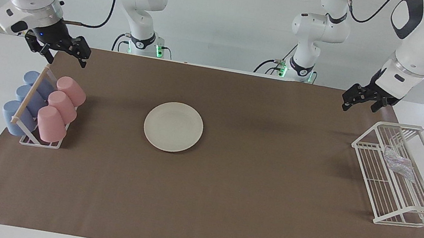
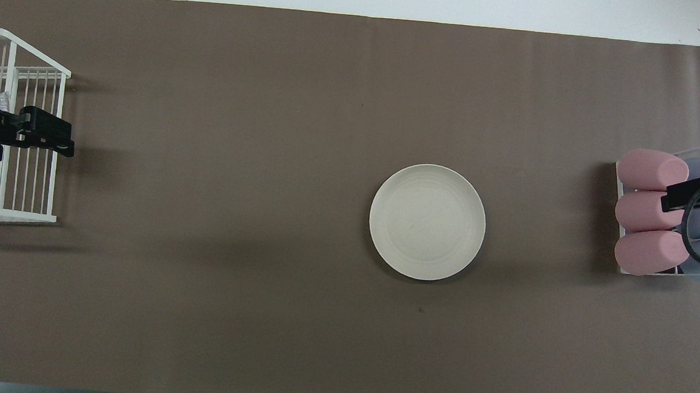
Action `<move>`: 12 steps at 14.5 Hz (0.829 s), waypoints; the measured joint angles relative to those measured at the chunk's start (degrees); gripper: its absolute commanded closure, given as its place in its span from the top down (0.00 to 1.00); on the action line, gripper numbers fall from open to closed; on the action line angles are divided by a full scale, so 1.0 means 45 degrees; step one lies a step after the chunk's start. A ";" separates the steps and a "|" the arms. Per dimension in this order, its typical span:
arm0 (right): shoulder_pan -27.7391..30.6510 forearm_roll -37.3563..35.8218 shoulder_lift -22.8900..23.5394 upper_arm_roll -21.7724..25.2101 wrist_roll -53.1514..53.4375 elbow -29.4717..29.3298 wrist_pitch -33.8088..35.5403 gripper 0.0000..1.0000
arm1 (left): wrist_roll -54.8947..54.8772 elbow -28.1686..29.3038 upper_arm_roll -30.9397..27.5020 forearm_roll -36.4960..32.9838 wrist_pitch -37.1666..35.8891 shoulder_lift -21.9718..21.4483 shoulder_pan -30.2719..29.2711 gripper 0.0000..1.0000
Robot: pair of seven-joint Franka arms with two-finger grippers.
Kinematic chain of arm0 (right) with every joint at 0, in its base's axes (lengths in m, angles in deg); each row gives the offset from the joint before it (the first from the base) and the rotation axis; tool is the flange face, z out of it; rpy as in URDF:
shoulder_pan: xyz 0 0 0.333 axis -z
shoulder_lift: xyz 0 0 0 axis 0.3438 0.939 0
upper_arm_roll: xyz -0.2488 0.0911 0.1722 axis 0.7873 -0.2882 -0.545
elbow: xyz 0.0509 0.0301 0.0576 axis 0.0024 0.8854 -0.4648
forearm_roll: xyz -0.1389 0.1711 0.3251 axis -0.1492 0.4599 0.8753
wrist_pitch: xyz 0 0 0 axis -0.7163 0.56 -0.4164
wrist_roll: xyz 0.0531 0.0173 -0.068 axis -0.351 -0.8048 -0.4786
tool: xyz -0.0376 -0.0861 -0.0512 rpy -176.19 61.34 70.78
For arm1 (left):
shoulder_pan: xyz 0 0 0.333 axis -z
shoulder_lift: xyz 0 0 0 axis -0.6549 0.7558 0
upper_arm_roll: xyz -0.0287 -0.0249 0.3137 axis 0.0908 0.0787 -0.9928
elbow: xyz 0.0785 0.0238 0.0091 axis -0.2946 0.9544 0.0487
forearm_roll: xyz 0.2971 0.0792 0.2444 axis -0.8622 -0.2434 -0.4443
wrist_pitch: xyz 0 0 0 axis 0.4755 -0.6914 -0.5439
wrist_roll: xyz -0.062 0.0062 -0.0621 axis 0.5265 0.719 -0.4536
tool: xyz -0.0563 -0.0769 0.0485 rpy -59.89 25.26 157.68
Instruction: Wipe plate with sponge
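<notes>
Facing view: plate (image 1: 173,126) mid-mat, open mat all round; left end effector (image 1: 359,101), right end effector (image 1: 63,52) both released.

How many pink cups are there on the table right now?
3, lying side by side in the cup rack at the right arm's end of the table: one nearest the robots, one in the middle, one farthest. None looks hidden.

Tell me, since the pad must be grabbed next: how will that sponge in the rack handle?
The sponge looks crumpled and mesh-like, so probably floppy and light. Lying on the rack wires, it may snag. Its shiny surface could slip.
</notes>
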 measured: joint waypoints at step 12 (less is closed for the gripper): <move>-0.0009 0.0000 0.0000 -0.0006 0.0000 0.0000 0.0000 1.00 | -0.0113 -0.0048 0.0540 0.0000 0.0063 0.0007 -0.0362 1.00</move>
